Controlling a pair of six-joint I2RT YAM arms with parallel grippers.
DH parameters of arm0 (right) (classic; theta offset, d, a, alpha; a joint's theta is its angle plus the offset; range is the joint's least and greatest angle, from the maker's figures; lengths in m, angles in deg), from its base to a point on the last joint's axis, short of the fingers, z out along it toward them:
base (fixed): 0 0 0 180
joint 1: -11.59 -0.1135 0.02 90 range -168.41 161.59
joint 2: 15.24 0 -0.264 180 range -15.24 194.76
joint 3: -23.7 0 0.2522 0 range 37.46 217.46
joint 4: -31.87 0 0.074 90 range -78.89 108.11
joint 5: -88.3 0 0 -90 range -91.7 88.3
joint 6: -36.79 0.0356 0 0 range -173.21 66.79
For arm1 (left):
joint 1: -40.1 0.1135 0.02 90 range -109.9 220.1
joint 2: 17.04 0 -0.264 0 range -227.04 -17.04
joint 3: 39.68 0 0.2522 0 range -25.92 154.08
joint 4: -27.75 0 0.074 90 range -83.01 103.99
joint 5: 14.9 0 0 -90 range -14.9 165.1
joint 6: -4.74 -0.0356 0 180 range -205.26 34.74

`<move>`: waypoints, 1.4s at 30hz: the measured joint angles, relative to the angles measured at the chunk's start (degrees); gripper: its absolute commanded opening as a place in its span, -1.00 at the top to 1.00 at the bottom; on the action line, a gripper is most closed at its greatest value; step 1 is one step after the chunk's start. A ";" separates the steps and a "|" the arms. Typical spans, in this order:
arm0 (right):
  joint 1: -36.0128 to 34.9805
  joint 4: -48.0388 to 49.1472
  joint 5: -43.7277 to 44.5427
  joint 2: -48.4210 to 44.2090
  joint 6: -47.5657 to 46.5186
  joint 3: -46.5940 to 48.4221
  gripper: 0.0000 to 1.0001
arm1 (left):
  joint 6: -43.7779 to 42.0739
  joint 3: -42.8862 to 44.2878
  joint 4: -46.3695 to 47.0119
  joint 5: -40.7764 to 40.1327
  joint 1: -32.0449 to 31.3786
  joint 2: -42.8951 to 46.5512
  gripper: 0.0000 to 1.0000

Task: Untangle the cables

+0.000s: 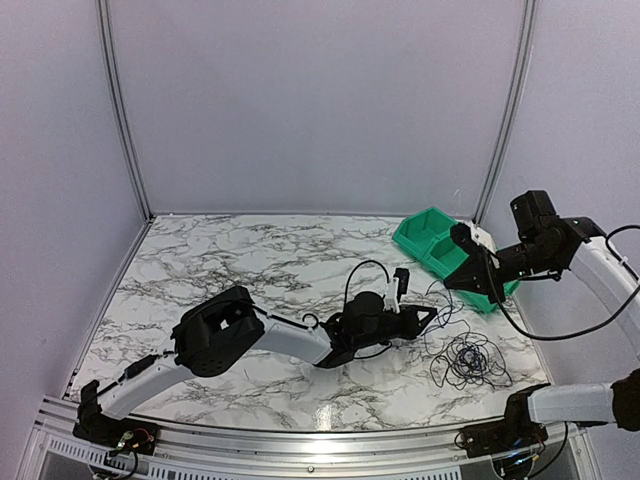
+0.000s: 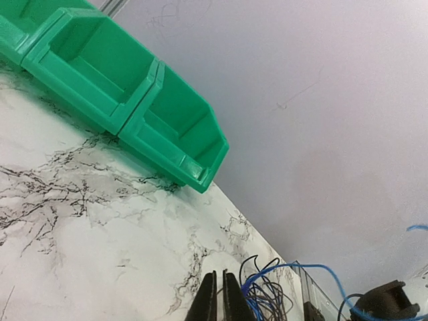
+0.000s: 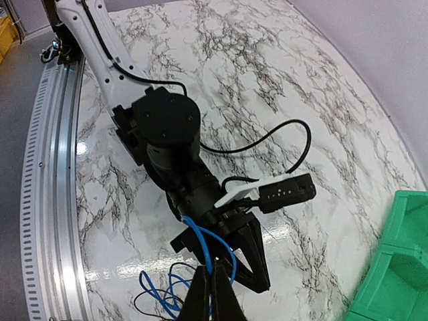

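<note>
The blue cable (image 3: 200, 242) is being pulled by clenched jaws of the right gripper (image 3: 210, 294), the left gripper (image 2: 217, 301) clenched alongside; drawing it clear of the cables (image 1: 468, 360) seems next.

Table (image 1: 250, 255): marble-patterned top, smooth and glossy, with patches of glare; bins (image 2: 80, 93): green moulded plastic, smooth, faint sheen; cables (image 1: 468, 360): thin black and blue sheathing, slightly shiny; rail (image 3: 47, 200): slotted bare metal, satin grey; walls (image 1: 320, 100): matt, lightly scuffed.
</note>
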 measured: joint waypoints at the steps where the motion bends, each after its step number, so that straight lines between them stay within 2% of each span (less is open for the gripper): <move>1: 0.00 -0.37 -0.72 0.00 0.28 0.68 1.00 | 0.42 0.90 0.00 0.13 0.07 -0.90 0.91; 7: 0.00 -0.85 -3.56 -0.02 3.08 4.28 1.00 | 1.84 1.09 0.15 1.20 -0.50 -2.58 0.94; 11: 0.00 -0.28 -3.87 -0.46 5.05 6.58 1.00 | 1.38 -6.27 4.11 1.51 -0.68 0.11 0.88; 21: 0.00 3.96 0.33 -3.56 8.87 4.66 1.00 | -5.44 -48.00 11.69 -3.19 1.09 23.85 0.04; 25: 0.00 5.66 1.40 -4.17 9.35 -0.81 1.00 | -13.00 -56.57 12.04 -6.56 0.83 32.72 -0.20; 28: 0.00 6.12 1.07 -3.17 9.44 -3.10 1.00 | -19.19 -56.72 11.82 -8.59 -0.55 38.51 -0.29; 32: 0.00 7.58 -0.35 -2.23 10.10 -3.82 1.00 | -24.61 -51.10 10.27 -9.53 -1.42 41.16 -0.30; 38: -0.11 10.40 -2.95 0.22 11.61 -3.82 1.00 | -28.02 -39.78 6.10 -9.49 -1.51 38.14 -0.16; 42: -0.70 10.88 -3.87 2.01 12.22 -3.82 1.00 | -28.06 -33.27 4.92 -9.25 -1.64 33.70 0.07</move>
